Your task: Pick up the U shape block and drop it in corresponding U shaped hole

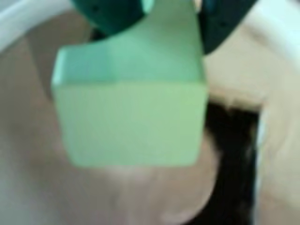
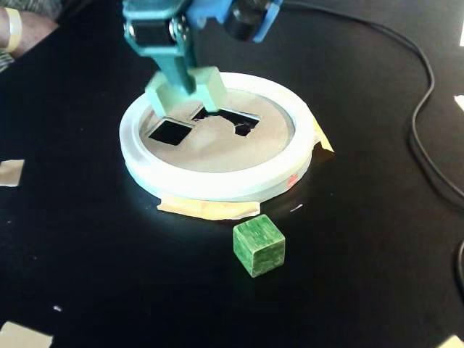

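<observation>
The pale mint-green U shape block (image 1: 131, 117) fills the middle of the wrist view, blurred and very close. My gripper (image 1: 166, 35) is shut on it: one dark teal finger (image 1: 112, 14) sits in its half-round notch, the other (image 1: 225, 21) presses its outer side. In the fixed view the U shape block (image 2: 206, 85) hangs in the gripper (image 2: 183, 83) just above the back left of the tan disc (image 2: 217, 148). The U shaped hole (image 2: 235, 119) lies directly below and right of the block, partly hidden by it. It shows as a dark opening (image 1: 234, 154) in the wrist view.
A square cutout (image 2: 170, 131) lies left of the arch hole inside the white ring rim (image 2: 217, 187). A dark green cube (image 2: 259, 245) stands on the black table in front of the disc. A black cable (image 2: 424, 138) runs along the right. Tape scraps (image 2: 10, 172) lie around.
</observation>
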Controlling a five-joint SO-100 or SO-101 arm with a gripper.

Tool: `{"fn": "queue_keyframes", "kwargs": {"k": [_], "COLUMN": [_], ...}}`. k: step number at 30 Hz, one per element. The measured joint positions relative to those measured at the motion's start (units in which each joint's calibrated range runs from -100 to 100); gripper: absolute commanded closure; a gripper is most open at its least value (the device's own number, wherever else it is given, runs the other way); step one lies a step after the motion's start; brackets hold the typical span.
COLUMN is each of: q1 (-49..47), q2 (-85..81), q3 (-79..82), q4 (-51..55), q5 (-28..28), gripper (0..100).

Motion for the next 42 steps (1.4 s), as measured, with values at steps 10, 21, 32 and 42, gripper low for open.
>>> {"fn": "queue_keyframes", "kwargs": {"k": [10, 21, 32, 42], "q1": [-2.50, -1.00, 0.90, 0.70], "q2": [15.87, 19.17, 19.17, 21.13], "q3": [-18.45, -20.11, -20.11, -21.28], "q4": [1.07, 1.07, 1.07, -5.63], "q5": [-0.68, -0.68, -0.68, -0.68], "gripper": [98, 98, 98, 98]}}
